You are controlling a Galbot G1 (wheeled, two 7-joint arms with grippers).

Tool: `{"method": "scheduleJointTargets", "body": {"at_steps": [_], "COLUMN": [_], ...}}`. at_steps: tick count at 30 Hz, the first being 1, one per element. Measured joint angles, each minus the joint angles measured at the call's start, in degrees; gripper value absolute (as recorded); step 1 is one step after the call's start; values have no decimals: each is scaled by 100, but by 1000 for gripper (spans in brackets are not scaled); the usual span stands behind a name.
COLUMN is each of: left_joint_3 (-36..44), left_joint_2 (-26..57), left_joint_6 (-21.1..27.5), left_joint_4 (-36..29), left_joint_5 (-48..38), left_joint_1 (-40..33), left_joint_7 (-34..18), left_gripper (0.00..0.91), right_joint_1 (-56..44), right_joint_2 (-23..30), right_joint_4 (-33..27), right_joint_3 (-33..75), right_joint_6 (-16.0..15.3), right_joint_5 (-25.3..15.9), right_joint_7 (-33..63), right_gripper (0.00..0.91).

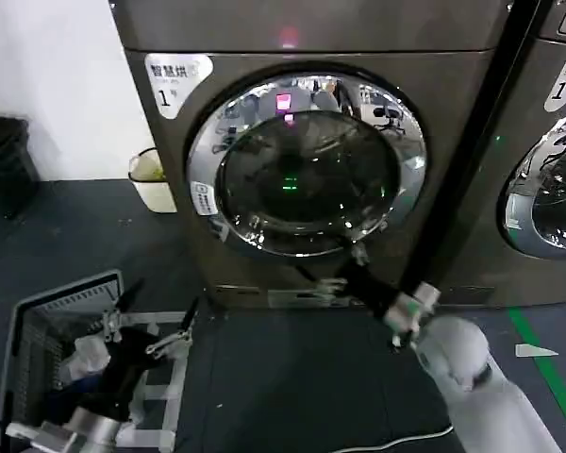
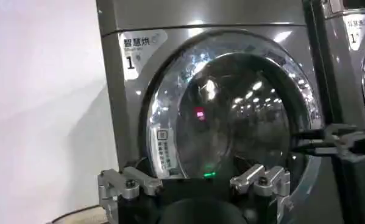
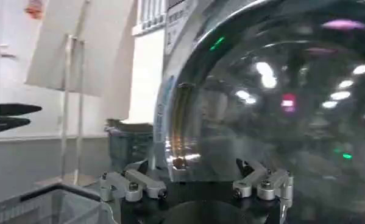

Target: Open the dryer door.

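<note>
The dryer door (image 1: pixel 307 160), a chrome ring round dark glass, sits in the front of the bronze-grey machine (image 1: pixel 311 33). My right gripper (image 1: pixel 355 262) reaches up from the lower right to the door's lower right edge. In the right wrist view the door's chrome rim (image 3: pixel 179 122) lies between the wide-apart fingers of that gripper (image 3: pixel 194 167), which is open. From the left wrist view the door (image 2: pixel 231 115) faces me, with the right gripper's dark fingers (image 2: pixel 313 141) at its right edge. I cannot tell whether the door is ajar. My left gripper (image 1: pixel 149 326) hangs open, low at the left.
A like machine (image 1: pixel 547 179) stands directly to the right. A grey wire basket (image 1: pixel 38 340) sits on the dark floor under the left arm. A pale bin (image 1: pixel 151 179) stands by the white wall at the left. Green tape (image 1: pixel 547 368) runs along the floor at the right.
</note>
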Motion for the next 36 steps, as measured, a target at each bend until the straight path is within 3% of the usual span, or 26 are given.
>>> {"method": "scheduleJointTargets", "body": {"at_steps": [14, 28, 36], "left_joint_3": [-78, -58, -41], "left_joint_2": [-115, -162, -212], "left_joint_6": [-51, -137, -185], "left_joint_4": [-20, -51, -50], "left_joint_5": [-41, -17, 109], "left_joint_1": [46, 163, 196], "left_joint_7": [33, 72, 73], "left_gripper": [907, 907, 907], "right_joint_1": [1906, 2556, 2738], "right_joint_2": [639, 1461, 1646], "right_joint_4": [-1547, -2458, -2808], "right_joint_3": [-1474, -1857, -1996], "right_joint_6": [55, 122, 146], "right_joint_5": [-175, -334, -315], "right_joint_7": [8, 18, -123], "right_gripper": [907, 907, 907]}}
